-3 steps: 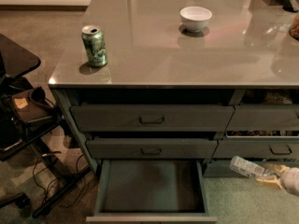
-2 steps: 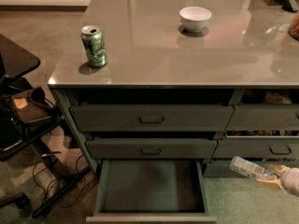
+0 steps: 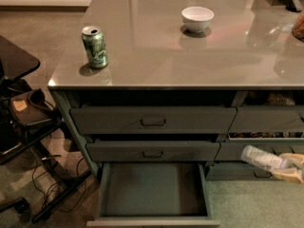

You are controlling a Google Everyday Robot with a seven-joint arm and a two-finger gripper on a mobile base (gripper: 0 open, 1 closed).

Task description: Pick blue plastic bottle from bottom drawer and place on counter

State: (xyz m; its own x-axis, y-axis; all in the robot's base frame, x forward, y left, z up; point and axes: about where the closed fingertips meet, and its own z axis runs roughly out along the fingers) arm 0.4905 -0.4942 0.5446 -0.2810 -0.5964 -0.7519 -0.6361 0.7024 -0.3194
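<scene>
Claw [image 3: 287, 167]: found low at the right edge of view, in front of the right-hand cabinet, clamped on the bottle [image 3: 262, 157].

Bottle: tilted in my grip, free end pointing left and slightly up. It was off the floor and outside the bottom drawer [image 3: 152, 220], just to the drawer's right. I held it by one end, so most of its length stuck out free. I judged that this would leave room to set it down without the claw striking the surface.

Bottom drawer: pulled well out, floor bare. The two handled drawers above sat further in, which left the way upward unobstructed.

Table [image 3: 156, 61]: well above the claw. A can [image 3: 95, 46] stood upright near its front left corner, and a bowl [image 3: 197, 19] sat further back, near the middle.

Assessment: pick complete; lift and placement outstanding. The stretch in front of the bowl, right of the can, looked the fittest landing spot. The table's front edge was the main hazard on the way up.
</scene>
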